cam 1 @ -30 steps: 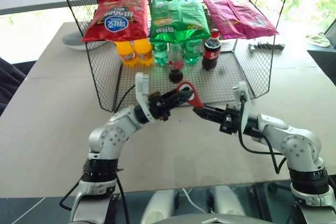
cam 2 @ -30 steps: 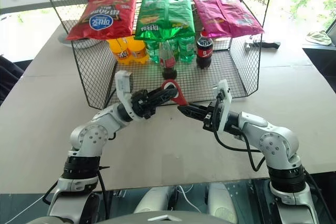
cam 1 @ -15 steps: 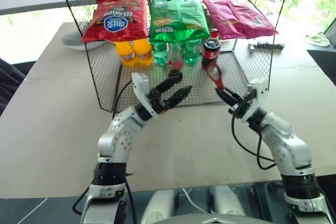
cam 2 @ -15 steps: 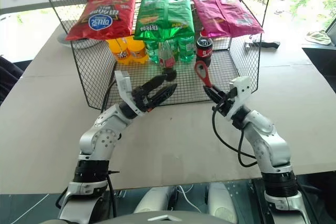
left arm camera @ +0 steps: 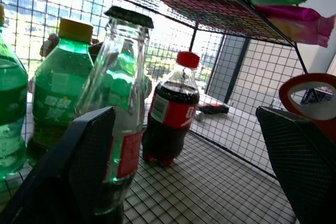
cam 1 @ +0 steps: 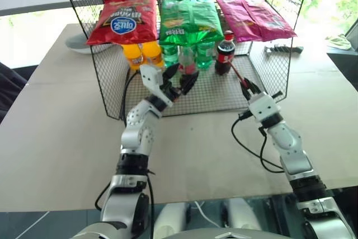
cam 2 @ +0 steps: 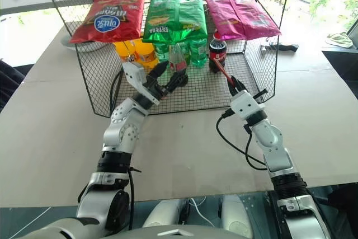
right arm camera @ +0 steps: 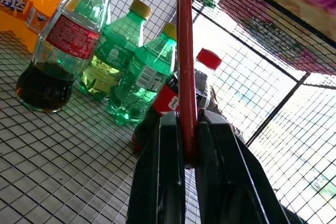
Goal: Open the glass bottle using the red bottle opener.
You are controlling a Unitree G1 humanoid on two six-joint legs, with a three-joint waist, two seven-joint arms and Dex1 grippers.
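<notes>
The glass bottle [cam 1: 187,63] stands capped on the wire shelf floor, with dark cola low down and a red label. My left gripper [cam 1: 183,79] is open just in front of it. In the left wrist view the glass bottle [left arm camera: 124,98] rises close beside one finger [left arm camera: 88,153], with no contact that I can see. To the right, my right gripper [cam 1: 246,87] is shut on the red bottle opener [cam 1: 237,76], which points up and away, edge-on. The right wrist view shows the red bottle opener [right arm camera: 186,61] clamped by its handle between the fingers [right arm camera: 167,171]. Its ring [left arm camera: 310,96] shows in the left wrist view.
A wire mesh rack [cam 1: 268,76] encloses the shelf, with tall side walls and chip bags [cam 1: 190,19] on top. Orange bottles [cam 1: 142,54], green bottles [cam 1: 204,54] and a dark plastic cola bottle [cam 1: 225,54] stand behind the glass bottle. A tool [cam 1: 284,49] lies at the back right.
My left gripper let go of the opener, opened wide and moved forward to the glass bottle. The right gripper carried the opener right and forward and rolled it edge-on.
</notes>
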